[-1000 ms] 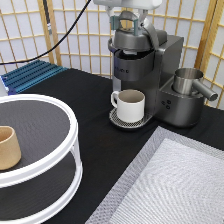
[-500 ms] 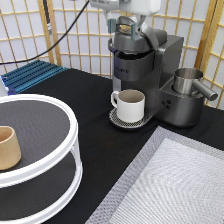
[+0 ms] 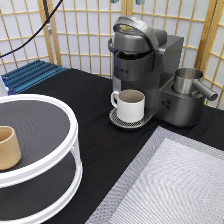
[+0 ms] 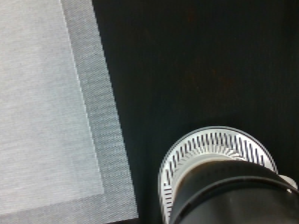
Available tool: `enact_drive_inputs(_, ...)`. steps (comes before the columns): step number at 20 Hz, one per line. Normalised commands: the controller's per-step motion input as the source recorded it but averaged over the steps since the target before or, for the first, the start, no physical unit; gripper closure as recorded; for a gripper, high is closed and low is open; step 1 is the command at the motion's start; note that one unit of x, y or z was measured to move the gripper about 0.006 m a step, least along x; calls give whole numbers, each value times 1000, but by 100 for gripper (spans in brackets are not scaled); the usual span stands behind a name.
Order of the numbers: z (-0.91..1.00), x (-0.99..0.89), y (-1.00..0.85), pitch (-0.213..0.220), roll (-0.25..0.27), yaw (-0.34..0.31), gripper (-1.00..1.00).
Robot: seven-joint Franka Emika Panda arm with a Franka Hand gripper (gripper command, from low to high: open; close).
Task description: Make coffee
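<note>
Hand out of exterior view; white mug (image 3: 131, 104) under coffee machine (image 3: 145, 70); pod unseen.

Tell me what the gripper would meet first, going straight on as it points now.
Probably the dark grey coffee machine's rounded top, close in the wrist view; depth is unclear. The exterior view does not show the gripper.

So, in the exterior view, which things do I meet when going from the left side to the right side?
Tan handleless cup on the white two-tier round stand → white handled mug → dark grey coffee machine → shiny steel milk jug. The end effector is not in this view.
</note>
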Motion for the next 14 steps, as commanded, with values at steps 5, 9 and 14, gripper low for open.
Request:
enact_drive_inputs(5,-181,155,215,90,-165,9,-100)
enact_drive_inputs(9,-189,185,61,88,-153,17,-100)
enact_drive_inputs(14,-303,358,-124,95,-102,27,-100)
